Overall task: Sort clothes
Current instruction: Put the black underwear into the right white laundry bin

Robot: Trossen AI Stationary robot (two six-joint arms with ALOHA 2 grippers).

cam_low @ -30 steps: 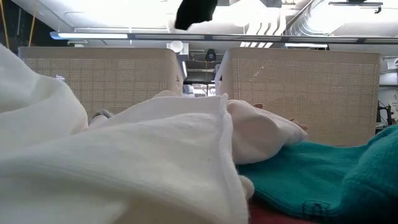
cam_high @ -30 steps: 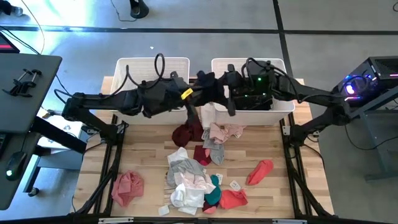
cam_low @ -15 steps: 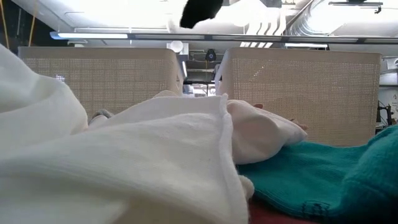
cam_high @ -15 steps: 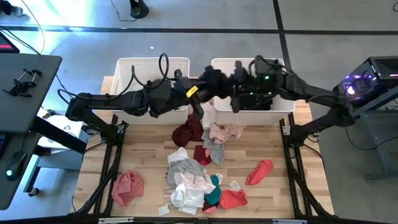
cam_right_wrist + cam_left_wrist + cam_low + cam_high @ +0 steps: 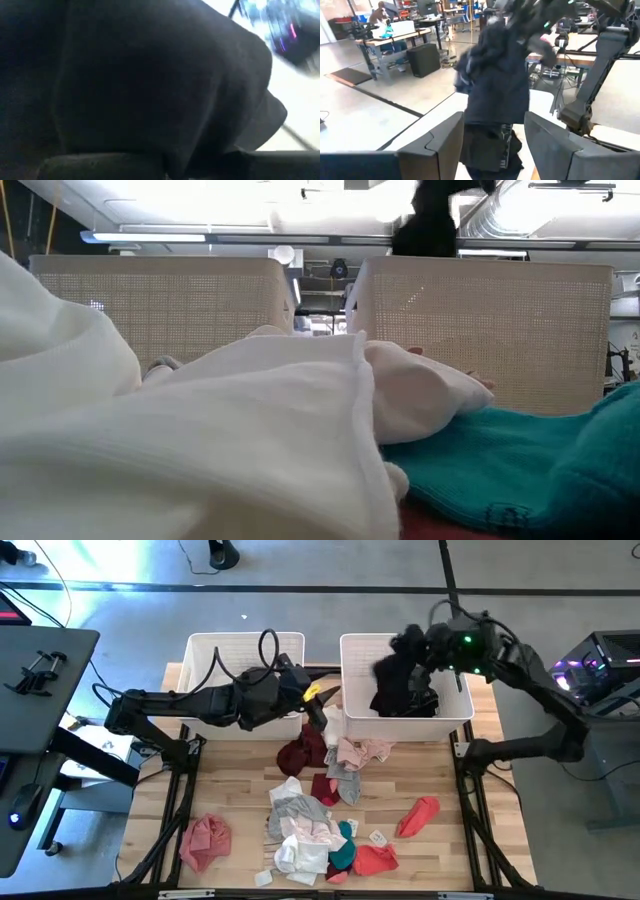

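My right gripper (image 5: 412,644) is shut on a black garment (image 5: 390,682), which hangs over the right white basket (image 5: 350,652). The low view shows the same garment (image 5: 430,225) high above that basket. My left gripper (image 5: 495,127) stands open over the gap between the two baskets (image 5: 324,703), its fingers level and aimed at the hanging garment (image 5: 495,75) without touching it. More black cloth (image 5: 492,152) lies in the right basket. Other clothes lie loose on the table: maroon (image 5: 300,755), pink (image 5: 362,752), a grey and white heap (image 5: 300,825), coral (image 5: 418,815). My right gripper holds the black garment by its upper end (image 5: 512,22), coming from above. The cloth itself hides the fingers, so the kind of hold does not show. The garment hangs slack below the gripper, over the right basket. Whether its lower end touches the cloth in the basket, I cannot tell.
The left white basket (image 5: 215,645) stands beside the right one at the table's far edge. A pink garment (image 5: 205,840) lies near the front left, and teal (image 5: 342,852) and coral pieces (image 5: 375,860) lie at the front. White cloth (image 5: 200,440) fills the low view.
The black garment, which hung between both grippers over the gap between the baskets, now hangs from my right gripper alone. My right gripper has carried it toward the table's right edge, over the right basket. My left gripper has stayed by the gap.
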